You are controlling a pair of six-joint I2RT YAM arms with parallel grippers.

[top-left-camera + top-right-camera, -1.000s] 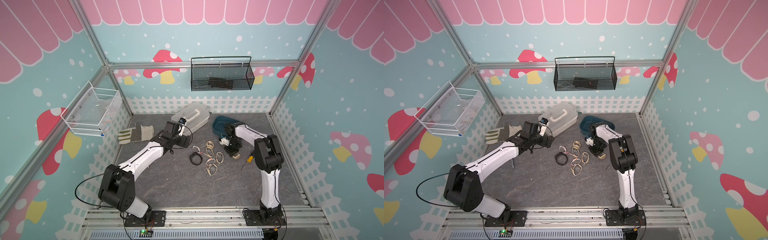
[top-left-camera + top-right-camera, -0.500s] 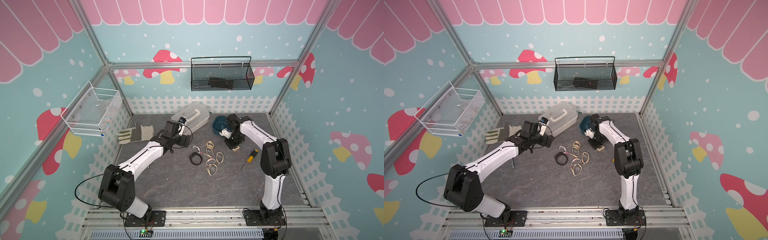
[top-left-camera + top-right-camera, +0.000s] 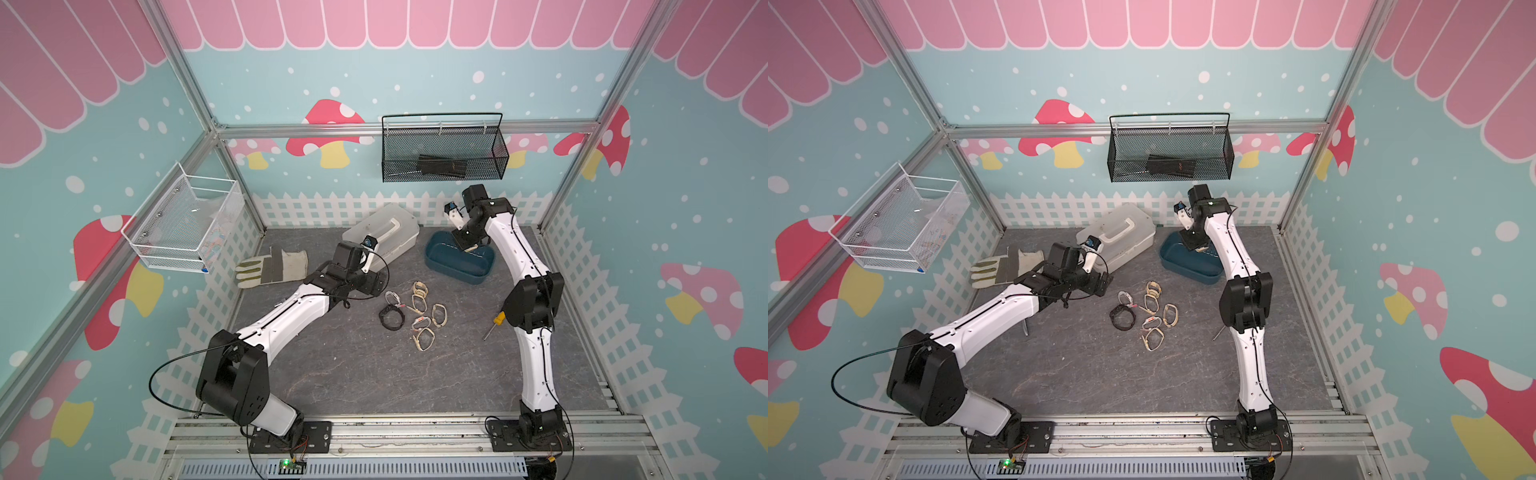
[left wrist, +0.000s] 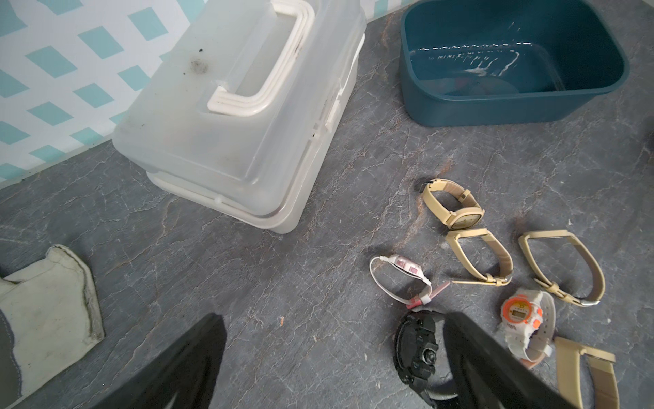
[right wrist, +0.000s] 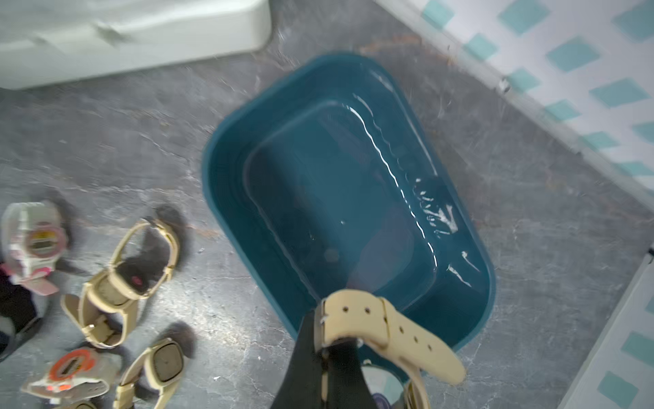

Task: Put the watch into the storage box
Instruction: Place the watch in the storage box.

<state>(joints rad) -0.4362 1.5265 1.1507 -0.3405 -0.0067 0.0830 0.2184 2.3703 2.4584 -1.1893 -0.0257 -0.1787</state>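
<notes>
Tabletop (image 3: 353, 374): dark grey, slate-patterned, fenced by white pickets under teal mushroom-print walls.
Storage box (image 3: 457, 274): stands toward the back on your right arm's side. It is lidless and looks empty in both wrist views, so nothing blocks a drop.
Right gripper (image 5: 329, 357): closed on the strap, raised above the box over one end, close to the rim.
Watch (image 5: 389, 325): beige, aloft and not yet inside. The strap grip leaves its case hanging free below the fingers — it should fall clear once you release.
Left gripper (image 4: 329, 333): jaws spread wide and empty, raised near the black watch (image 4: 417, 354), probably staged for a later pick.
Other watches (image 4: 462, 217): clustered mid-table, well apart from the box.
Next move, as a judgement: carry the watch further inward before opening — the loose strap end could catch the rim.
</notes>
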